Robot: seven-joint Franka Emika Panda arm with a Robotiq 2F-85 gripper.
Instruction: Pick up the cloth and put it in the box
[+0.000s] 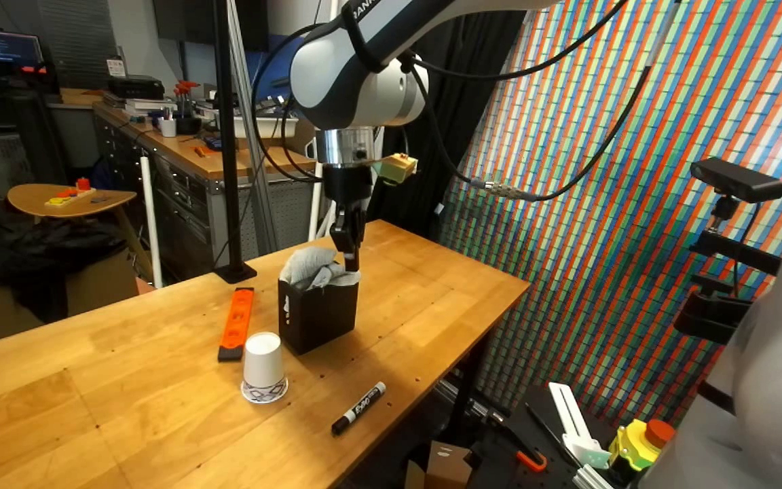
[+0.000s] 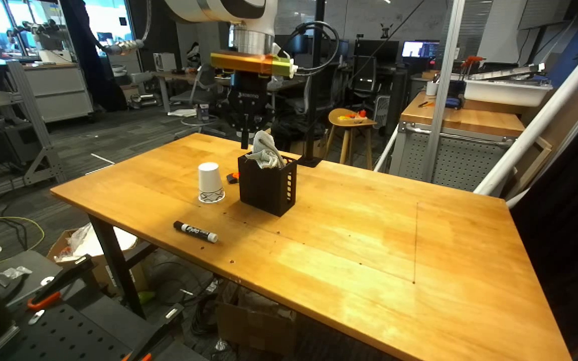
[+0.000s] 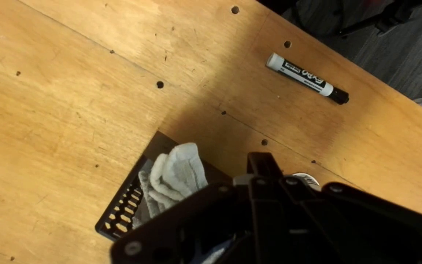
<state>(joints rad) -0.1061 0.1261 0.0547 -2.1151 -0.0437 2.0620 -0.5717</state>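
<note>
Wooden table, its top marked by small holes and straight seams, shown in all three views. Near its edge in an exterior view, a marker is laid flat, the word "EXPO" printed on its barrel, one end capped in black. Beyond it, a white paper cup is stood upside down, its patterned band turned toward the table. Near the cup and apart from it, a black box is set upright, open-topped, one side pierced with honeycomb holes, best seen in the wrist view. Within the box a pale grey cloth is lodged, bunched above the rim, one fold laid over the edge, the lower part concealed by the walls. Just beside the cloth, a black gripper is pointed downward; its fingers are clenched together, and in the wrist view a gap is shown between them and the cloth. It is carried by a white-and-grey robot arm. On the cup's side away from the marker, an orange bar, dark-ended, is laid flat. At the table's opposite edge, a black post is footed upright. Past the table, a wooden stool is found, small red and yellow pieces placed on it; a wood-topped workbench, topped by a white bin, is placed there too. Farther back, a lit monitor is seen.
</note>
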